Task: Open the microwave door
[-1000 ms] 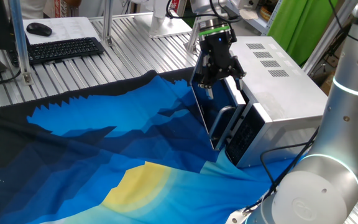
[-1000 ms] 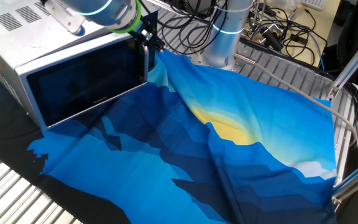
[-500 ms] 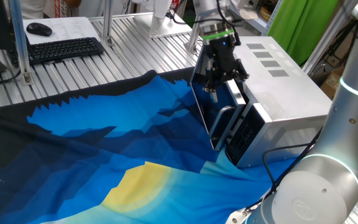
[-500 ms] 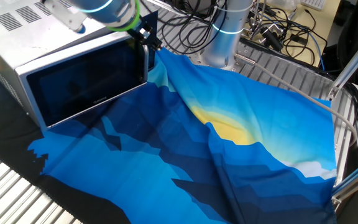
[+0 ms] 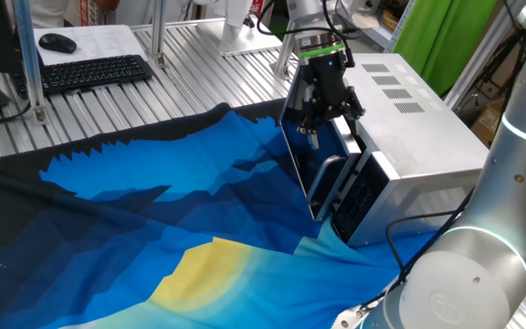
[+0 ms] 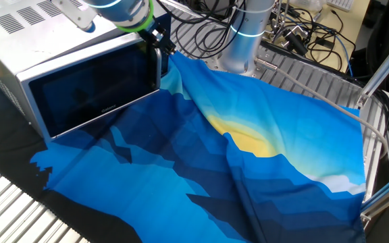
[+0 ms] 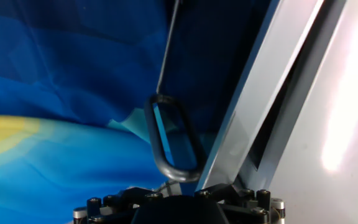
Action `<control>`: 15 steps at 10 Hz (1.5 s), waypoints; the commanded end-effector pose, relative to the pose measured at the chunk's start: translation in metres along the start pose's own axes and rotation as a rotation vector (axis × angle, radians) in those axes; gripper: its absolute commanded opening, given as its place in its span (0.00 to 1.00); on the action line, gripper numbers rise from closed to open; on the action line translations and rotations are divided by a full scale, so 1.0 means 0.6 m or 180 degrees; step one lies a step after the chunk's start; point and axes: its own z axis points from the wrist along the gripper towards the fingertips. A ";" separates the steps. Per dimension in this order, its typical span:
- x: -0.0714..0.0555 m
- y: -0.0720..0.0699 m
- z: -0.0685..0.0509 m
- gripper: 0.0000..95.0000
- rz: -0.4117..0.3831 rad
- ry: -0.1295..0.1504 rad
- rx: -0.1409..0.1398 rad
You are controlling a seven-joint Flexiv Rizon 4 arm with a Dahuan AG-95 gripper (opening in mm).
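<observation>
- At far left in one fixed view we see a keyboard (image 5: 94,71) and a mouse (image 5: 57,42) on the slatted metal table (image 5: 199,78), well apart from the work.
- Next comes the blue and yellow cloth (image 5: 153,228), spread over the table and running up to the microwave (image 5: 409,137).
- We see the door (image 5: 299,169) standing slightly ajar from the oven front, its edge turned toward this camera, with the curved handle (image 5: 329,178) on the door's outer face, away from the oven.
- Our gripper (image 5: 322,117) hangs over the top edge of the door, near the oven's front upper corner, pointing steeply down.
- The robot's silver arm (image 5: 491,219) fills the right edge of that view.
- In the other fixed view the microwave (image 6: 53,61) sits at upper left, the dark glass door (image 6: 93,91) facing the camera, and the gripper (image 6: 159,39) sits at the door's upper right corner.
- The hand view shows the handle (image 7: 169,140) just below the gripper, beside the door's silver frame (image 7: 260,93).
- We cannot make out the fingertips clearly in any view; nothing appears held, and we take the jaws to stand wide apart.
</observation>
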 end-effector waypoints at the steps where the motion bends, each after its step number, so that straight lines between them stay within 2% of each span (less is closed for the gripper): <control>1: -0.002 0.002 0.003 0.80 -0.0001 -0.0002 0.0002; 3: -0.009 0.012 0.004 0.80 0.0098 -0.0014 -0.0045; 5: -0.017 0.022 0.005 0.80 0.0249 -0.0043 -0.0187; 7: -0.026 0.034 0.005 0.80 0.0365 -0.0080 -0.0209; 9: -0.038 0.048 0.000 0.80 0.0504 -0.0067 -0.0303; 11: -0.051 0.062 -0.012 0.80 0.0593 -0.0039 -0.0340; 14: -0.069 0.097 -0.035 0.80 0.0760 -0.0016 -0.0359; 15: -0.069 0.097 -0.035 0.80 0.0750 -0.0012 -0.0368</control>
